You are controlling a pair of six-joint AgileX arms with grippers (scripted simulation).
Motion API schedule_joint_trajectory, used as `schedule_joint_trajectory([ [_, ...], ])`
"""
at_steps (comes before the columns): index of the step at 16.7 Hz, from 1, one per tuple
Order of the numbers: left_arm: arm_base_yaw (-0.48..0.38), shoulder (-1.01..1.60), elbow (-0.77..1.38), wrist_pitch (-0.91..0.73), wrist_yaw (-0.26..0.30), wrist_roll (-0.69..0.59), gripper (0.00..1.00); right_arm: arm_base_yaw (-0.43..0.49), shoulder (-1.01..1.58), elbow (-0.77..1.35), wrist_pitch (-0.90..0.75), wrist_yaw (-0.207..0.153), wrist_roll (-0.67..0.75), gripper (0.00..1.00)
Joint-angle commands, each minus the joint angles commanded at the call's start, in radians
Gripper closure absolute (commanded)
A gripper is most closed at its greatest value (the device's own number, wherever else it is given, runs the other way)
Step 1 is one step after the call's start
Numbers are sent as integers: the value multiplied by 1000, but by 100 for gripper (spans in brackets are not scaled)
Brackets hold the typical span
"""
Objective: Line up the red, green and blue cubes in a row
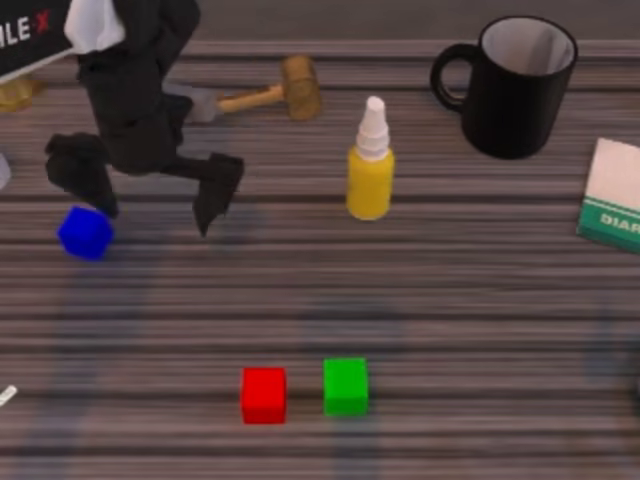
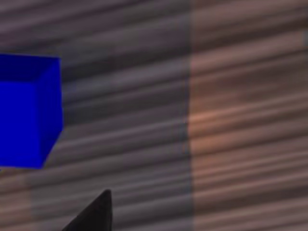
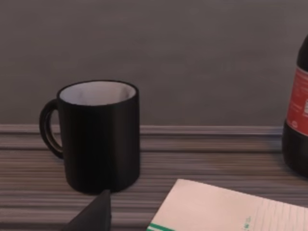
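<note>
The blue cube (image 1: pixel 85 232) lies at the table's left, apart from the others; in the left wrist view the blue cube (image 2: pixel 26 110) sits off to one side of my finger (image 2: pixel 98 211). My left gripper (image 1: pixel 150 192) hovers just behind it, open wide, one finger just beside the cube, nothing held. The red cube (image 1: pixel 264 394) and green cube (image 1: pixel 345 386) stand side by side near the front edge, a small gap between them. My right arm is parked off the right side; only one fingertip (image 3: pixel 96 214) shows in its wrist view.
A yellow dropper bottle (image 1: pixel 370 165) stands mid-table. A wooden mallet (image 1: pixel 280 92) lies behind the left arm. A black mug (image 1: pixel 515 85) is at the back right, a white-and-green box (image 1: pixel 612 195) at the right edge. A dark bottle (image 3: pixel 298 110) stands near the mug.
</note>
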Motion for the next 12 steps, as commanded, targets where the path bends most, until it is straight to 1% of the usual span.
schedule_joint_trajectory([
  [2,105,17,23,-1,2,138,0,0,0,0,0,0,0,0],
  [5,216,30,48,1,4,263,0,0,0,0,0,0,0,0],
  [7,244,33,56,3,5,292,0,0,0,0,0,0,0,0],
  [12,242,29,50,6,4,292,0,0,0,0,0,0,0,0],
])
